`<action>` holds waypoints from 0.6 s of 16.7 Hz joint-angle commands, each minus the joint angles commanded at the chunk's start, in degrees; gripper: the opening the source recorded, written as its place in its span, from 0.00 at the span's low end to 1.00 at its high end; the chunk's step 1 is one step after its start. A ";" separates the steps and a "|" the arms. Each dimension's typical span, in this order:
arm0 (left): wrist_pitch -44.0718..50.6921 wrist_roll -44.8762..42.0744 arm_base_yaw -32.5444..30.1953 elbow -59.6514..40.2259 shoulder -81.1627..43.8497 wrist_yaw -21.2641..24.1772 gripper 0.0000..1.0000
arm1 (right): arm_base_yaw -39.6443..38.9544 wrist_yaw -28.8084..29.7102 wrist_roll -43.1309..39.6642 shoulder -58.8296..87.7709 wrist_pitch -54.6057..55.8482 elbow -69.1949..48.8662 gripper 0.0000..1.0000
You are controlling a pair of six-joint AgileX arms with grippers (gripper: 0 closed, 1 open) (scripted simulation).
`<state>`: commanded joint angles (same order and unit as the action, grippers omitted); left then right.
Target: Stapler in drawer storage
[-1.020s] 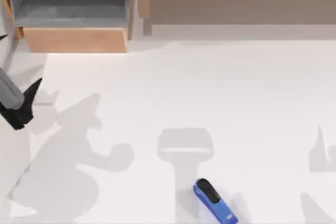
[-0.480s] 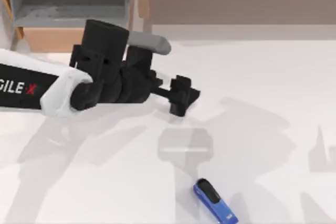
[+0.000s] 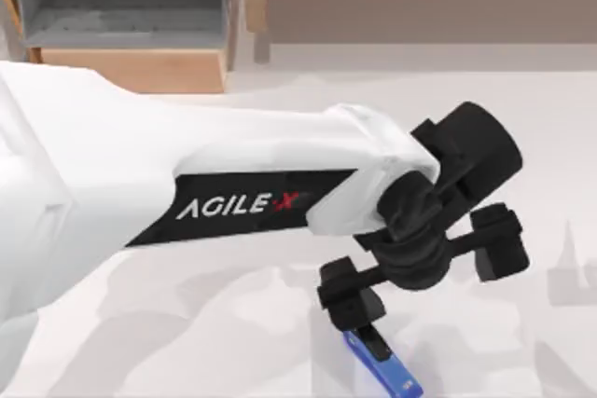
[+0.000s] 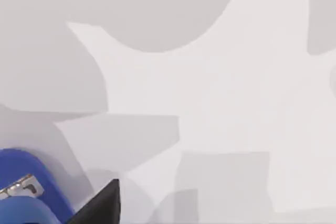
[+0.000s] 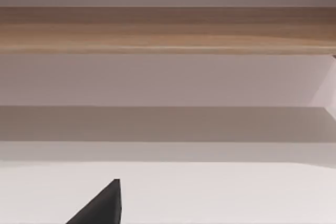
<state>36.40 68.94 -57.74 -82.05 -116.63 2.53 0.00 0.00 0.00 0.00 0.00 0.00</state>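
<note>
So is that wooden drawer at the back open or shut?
Open. In the top view the drawer is pulled out, its grey inside bare, and the stapler lies on the table below the left claw.

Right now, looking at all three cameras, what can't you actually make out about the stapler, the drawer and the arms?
- Stapler: in the top view the left gripper covers its upper end; the left wrist view's edge cuts most of it off.
- Drawer: the top view's edge crops its back, so its far interior is unseen.
- Right gripper: the right wrist view shows one dark fingertip, so its state is unclear.
</note>
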 joint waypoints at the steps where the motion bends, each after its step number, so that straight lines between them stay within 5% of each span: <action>1: 5.12 6.11 -2.18 -2.63 -0.86 -2.43 1.00 | 0.00 0.00 0.00 0.00 0.00 0.00 1.00; 5: 21.62 24.69 -7.63 -10.06 -3.09 -9.84 1.00 | 0.00 0.00 0.00 0.00 0.00 0.00 1.00; 10: 31.06 34.48 -9.50 -13.08 -3.79 -13.46 1.00 | 0.00 0.00 0.00 0.00 0.00 0.00 1.00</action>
<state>67.46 103.42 -67.25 -95.13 -120.42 -10.94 0.00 0.00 0.00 0.00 0.00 0.00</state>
